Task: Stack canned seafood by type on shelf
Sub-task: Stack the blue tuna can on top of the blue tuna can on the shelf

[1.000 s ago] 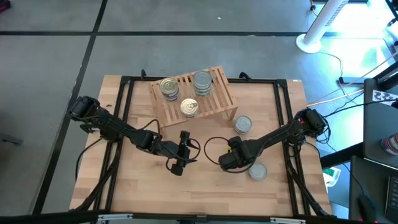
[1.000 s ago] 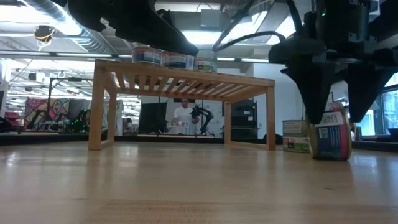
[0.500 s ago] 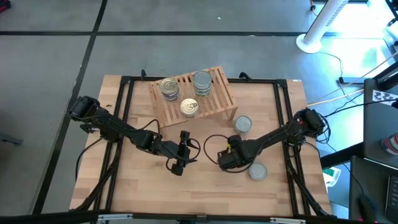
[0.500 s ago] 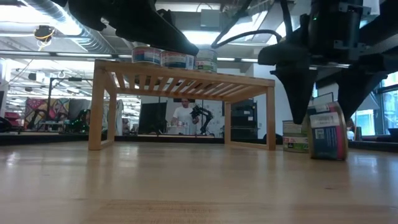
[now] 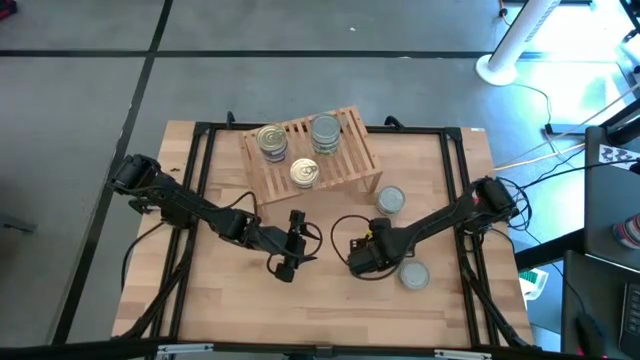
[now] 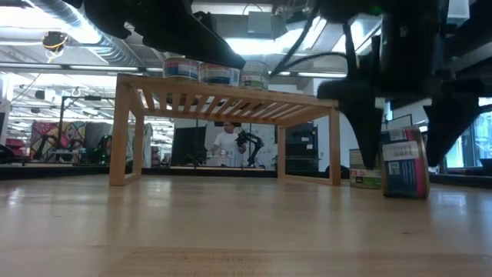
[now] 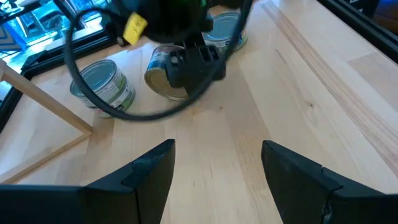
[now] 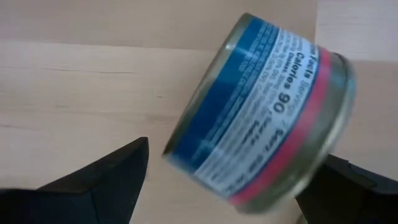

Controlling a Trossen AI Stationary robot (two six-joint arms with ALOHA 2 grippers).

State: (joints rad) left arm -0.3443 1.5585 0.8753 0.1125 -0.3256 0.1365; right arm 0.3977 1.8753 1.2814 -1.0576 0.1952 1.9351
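High view: right gripper [image 5: 358, 258] angled low mid-table, left gripper [image 5: 284, 262] waiting near it.

Low view: blue-and-pink labelled round tin [image 6: 405, 162] stands on edge between spread fingers, beside the light wooden slatted shelf [image 6: 227, 98].

Right wrist view: bare tabletop surrounds the tin.

The shelf [image 5: 335, 160] is pale wood in thin parallel strips, on a light wooden table [image 5: 240, 310] with a black frame. On it stand 2 gold-topped tins [image 5: 272, 140] and 1 dull silver-grey stack [image 5: 326, 132]. 2 more grey-topped tins [image 5: 390, 201] sit on the table, their labels pale green and white. The tipped tin [image 8: 261, 118] wears a blue label with a white panel and a pink band — silver rims at both ends. Both arms are black, with a yellow tag [image 7: 135, 26] on 1.
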